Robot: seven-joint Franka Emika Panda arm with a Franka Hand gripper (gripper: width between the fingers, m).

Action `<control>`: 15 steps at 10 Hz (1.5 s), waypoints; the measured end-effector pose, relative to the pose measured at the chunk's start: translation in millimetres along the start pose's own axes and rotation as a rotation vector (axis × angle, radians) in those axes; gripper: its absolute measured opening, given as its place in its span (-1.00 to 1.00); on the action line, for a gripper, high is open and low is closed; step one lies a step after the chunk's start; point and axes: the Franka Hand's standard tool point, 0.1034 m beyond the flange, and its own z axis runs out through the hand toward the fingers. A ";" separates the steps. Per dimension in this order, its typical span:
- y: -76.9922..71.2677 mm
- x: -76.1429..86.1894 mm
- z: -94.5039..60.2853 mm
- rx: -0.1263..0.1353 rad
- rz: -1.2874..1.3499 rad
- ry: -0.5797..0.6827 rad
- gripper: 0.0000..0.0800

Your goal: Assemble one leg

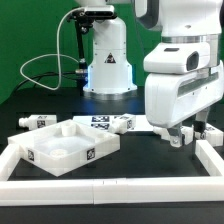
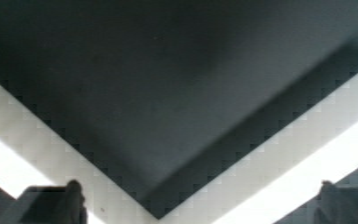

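Note:
Four small white legs with black-and-white tags lie at the back of the dark table: one (image 1: 36, 122) at the exterior view's left, one (image 1: 100, 122) (image 1: 128, 124) near the middle, two at the right. My gripper (image 1: 183, 137) hangs low over the table at the exterior view's right, apart from all of them. In the wrist view my gripper (image 2: 197, 208) is open. Its dark fingertips (image 2: 51, 205) stand wide apart with nothing between them. No leg shows in the wrist view.
The large white square panel (image 1: 62, 150) with round corner sockets lies at the exterior view's left. A white border frame (image 1: 110, 186) runs round the work area; its corner (image 2: 34, 125) fills the wrist view under my gripper. The robot base (image 1: 108, 60) stands behind.

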 end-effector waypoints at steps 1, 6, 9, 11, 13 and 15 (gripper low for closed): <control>0.0 0.0 0.0 0.000 0.001 0.000 0.62; 15.9 -21.2 -8.2 -0.005 -0.030 -0.004 0.62; 61.2 -83.3 -33.5 -0.040 -0.061 -0.031 0.62; 86.0 -124.3 -26.5 -0.019 -0.051 -0.032 0.62; 79.0 -114.5 -26.4 -0.018 -0.040 -0.030 0.62; 81.7 -119.1 -25.6 -0.018 -0.033 -0.033 0.62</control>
